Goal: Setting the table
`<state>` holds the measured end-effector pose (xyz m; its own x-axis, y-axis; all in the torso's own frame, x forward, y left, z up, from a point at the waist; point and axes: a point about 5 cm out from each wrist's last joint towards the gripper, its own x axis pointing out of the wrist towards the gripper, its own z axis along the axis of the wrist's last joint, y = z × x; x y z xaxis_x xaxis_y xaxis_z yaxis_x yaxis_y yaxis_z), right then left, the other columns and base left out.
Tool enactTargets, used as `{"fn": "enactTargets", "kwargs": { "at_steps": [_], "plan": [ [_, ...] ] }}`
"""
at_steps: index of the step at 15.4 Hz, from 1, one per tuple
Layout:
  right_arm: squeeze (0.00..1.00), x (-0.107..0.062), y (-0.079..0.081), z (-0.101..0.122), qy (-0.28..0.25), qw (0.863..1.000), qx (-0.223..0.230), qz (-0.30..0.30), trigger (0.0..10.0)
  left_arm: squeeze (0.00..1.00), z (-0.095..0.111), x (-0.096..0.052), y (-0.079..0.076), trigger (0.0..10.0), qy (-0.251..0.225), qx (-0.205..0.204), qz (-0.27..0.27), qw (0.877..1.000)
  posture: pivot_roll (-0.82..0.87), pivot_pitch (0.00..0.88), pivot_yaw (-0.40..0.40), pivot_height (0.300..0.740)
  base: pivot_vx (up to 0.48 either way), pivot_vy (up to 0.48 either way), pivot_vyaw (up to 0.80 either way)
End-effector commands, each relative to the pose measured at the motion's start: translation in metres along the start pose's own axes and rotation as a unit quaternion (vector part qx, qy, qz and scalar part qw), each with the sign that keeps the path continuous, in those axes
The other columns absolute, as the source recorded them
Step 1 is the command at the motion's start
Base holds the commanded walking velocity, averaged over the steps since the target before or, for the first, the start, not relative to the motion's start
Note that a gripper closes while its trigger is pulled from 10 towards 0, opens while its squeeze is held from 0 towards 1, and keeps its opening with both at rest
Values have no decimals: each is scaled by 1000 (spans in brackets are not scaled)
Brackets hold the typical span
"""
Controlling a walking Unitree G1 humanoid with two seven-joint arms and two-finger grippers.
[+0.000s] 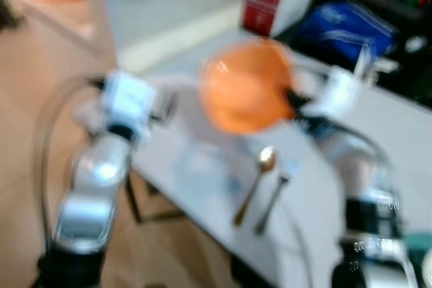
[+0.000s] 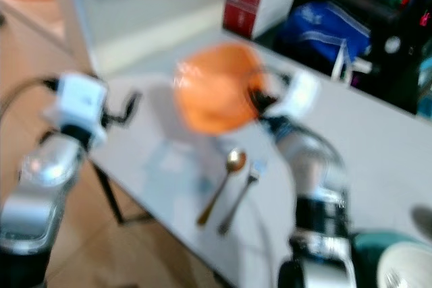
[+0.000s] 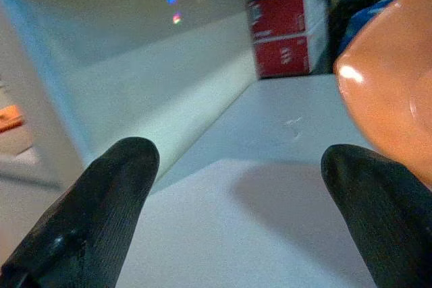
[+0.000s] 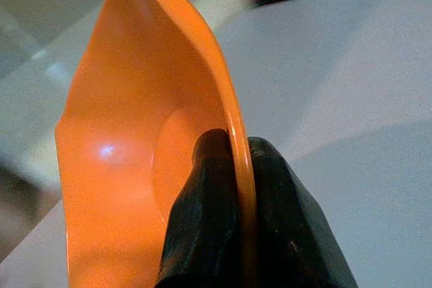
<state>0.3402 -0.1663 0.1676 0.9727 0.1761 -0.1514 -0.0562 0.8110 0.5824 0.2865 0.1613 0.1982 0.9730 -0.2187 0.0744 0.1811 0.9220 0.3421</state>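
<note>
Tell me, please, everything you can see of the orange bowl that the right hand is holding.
The orange bowl looks like glossy plastic, wide and shallow with a thin rim and a flat round base; a light glints off its inner face. It is tipped up on edge, held above the white table rather than resting on it. The right hand is shut on its rim, one finger inside the bowl and one outside. A spoon and fork lie on the table nearer the robot. The head views are blurred, so finer detail is unclear.

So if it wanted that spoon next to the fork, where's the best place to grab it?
Probably the spoon by its long thin handle, about midway, coming straight down from above. It lies flat on the white table, so only its narrow sides offer a pinch. The fork lies close alongside, leaving little room for the fingers.
</note>
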Motion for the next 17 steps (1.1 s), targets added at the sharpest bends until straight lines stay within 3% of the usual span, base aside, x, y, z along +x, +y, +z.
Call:
{"fn": "enactTargets", "kwargs": {
  "at_steps": [1,3,6,10,13,17],
  "plan": [
    [0,7,18,3,9,999,17,30,10000,0,2,-5,7,10000,-4,-3,-5,1000,62,0,-95,740,0,0,0],
    [0,23,10,-4,48,996,75,-1,10000,0,0,-21,8,10000,0,-9,-100,995,72,0,-93,740,0,0,0],
    [0,42,2,-8,63,989,126,-43,10000,0,-9,-38,11,10000,40,-7,-174,984,84,0,-94,740,0,0,0],
    [0,53,-8,-15,67,979,170,-89,10000,0,-15,-46,10,10000,59,-17,-195,979,98,0,-97,740,0,0,0],
    [0,55,-22,-16,60,975,162,-137,10000,0,-16,-50,9,10000,69,-16,-201,977,112,0,-108,740,0,0,0],
    [0,53,-36,-3,54,971,173,-155,10000,0,-16,-53,4,10000,71,-25,-211,975,109,0,-110,740,0,0,0]
  ]
}}
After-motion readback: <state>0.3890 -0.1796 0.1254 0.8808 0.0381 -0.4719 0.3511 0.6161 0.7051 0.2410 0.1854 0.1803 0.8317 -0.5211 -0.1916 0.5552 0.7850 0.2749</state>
